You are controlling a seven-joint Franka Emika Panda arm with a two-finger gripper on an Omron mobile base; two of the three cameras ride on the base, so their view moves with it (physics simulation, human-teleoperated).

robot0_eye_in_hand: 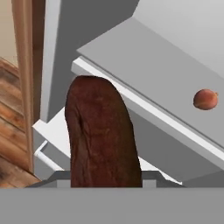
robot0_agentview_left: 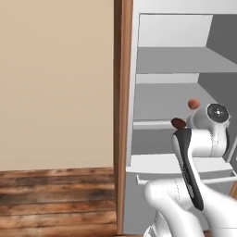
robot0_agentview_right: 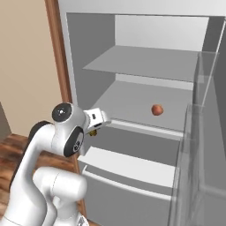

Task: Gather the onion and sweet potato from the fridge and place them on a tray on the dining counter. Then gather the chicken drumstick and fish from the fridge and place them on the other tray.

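Sweet potato (robot0_eye_in_hand: pixel 101 133), dark brown and elongated, sits clamped in the gripper (robot0_agentview_right: pixel 93 130), rising from between the jaws in the hand view, just outside the front edge of a grey shelf in the open fridge (robot0_agentview_right: pixel 132 66). From the left base view its rounded end (robot0_agentview_left: pixel 178 123) pokes out beside the white arm. Onion (robot0_agentview_right: pixel 157 110), a small orange-brown ball, rests alone farther back on that same shelf, well apart from the sweet potato. Wood-brown framing (robot0_agentview_left: pixel 122 115) borders the fridge's left side, beside a beige wall (robot0_agentview_left: pixel 55 83) and plank floor (robot0_agentview_left: pixel 55 203).
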